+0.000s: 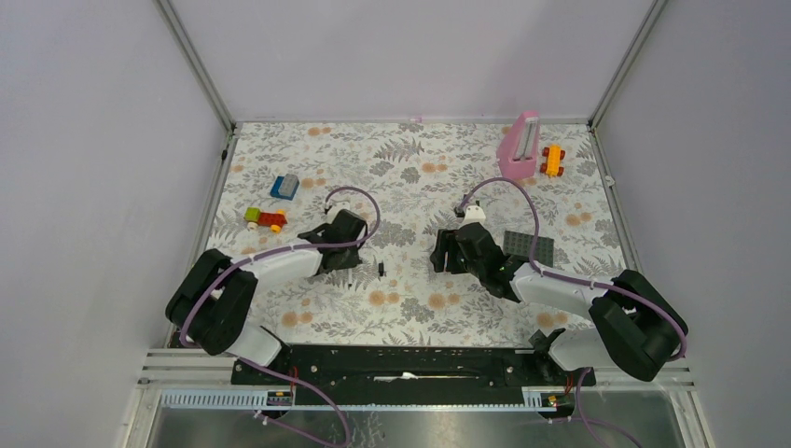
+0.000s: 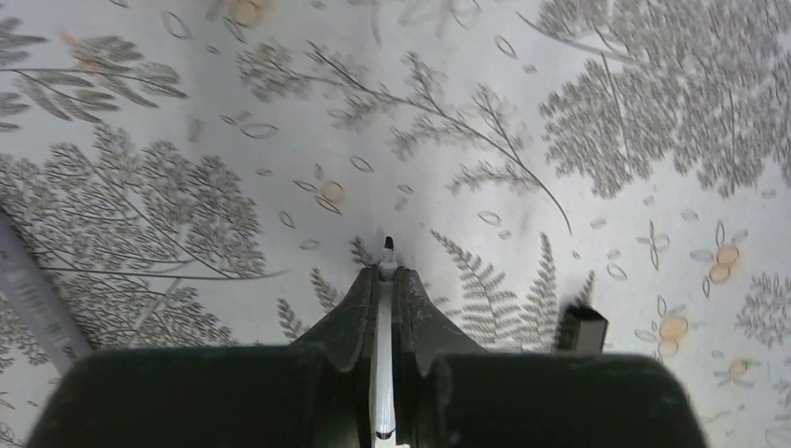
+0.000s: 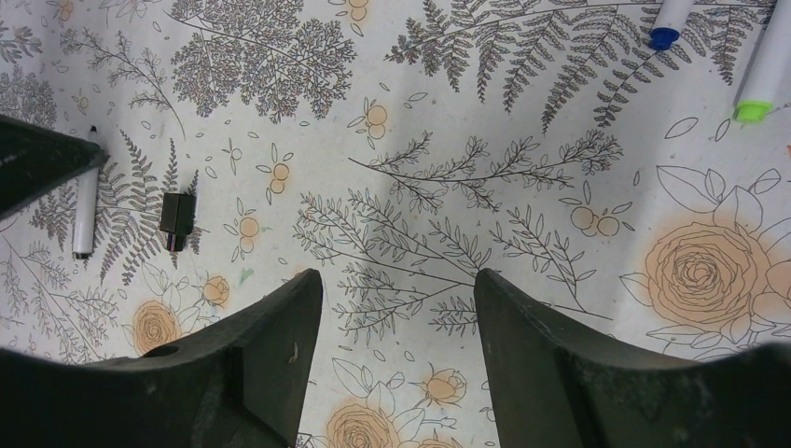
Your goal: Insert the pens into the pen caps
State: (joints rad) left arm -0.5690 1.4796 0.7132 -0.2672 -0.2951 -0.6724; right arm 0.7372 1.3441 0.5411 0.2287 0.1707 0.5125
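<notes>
My left gripper (image 2: 389, 271) is shut on a thin white pen (image 2: 383, 345) lying lengthwise between its fingers, the black tip (image 2: 388, 244) poking out just above the cloth. A black pen cap (image 2: 583, 329) lies on the cloth to its right, apart from it; it also shows in the top view (image 1: 381, 269) and the right wrist view (image 3: 176, 217). My right gripper (image 3: 396, 294) is open and empty over the cloth. Two more white pens, one with a blue end (image 3: 664, 37) and one with a green end (image 3: 754, 110), lie at the top right of the right wrist view.
Toy bricks lie at the back left: a blue-grey one (image 1: 284, 187) and a red, yellow and green cluster (image 1: 266, 219). A pink toy (image 1: 520, 147) and an orange brick (image 1: 553, 160) stand at the back right. A dark baseplate (image 1: 529, 246) lies beside my right arm.
</notes>
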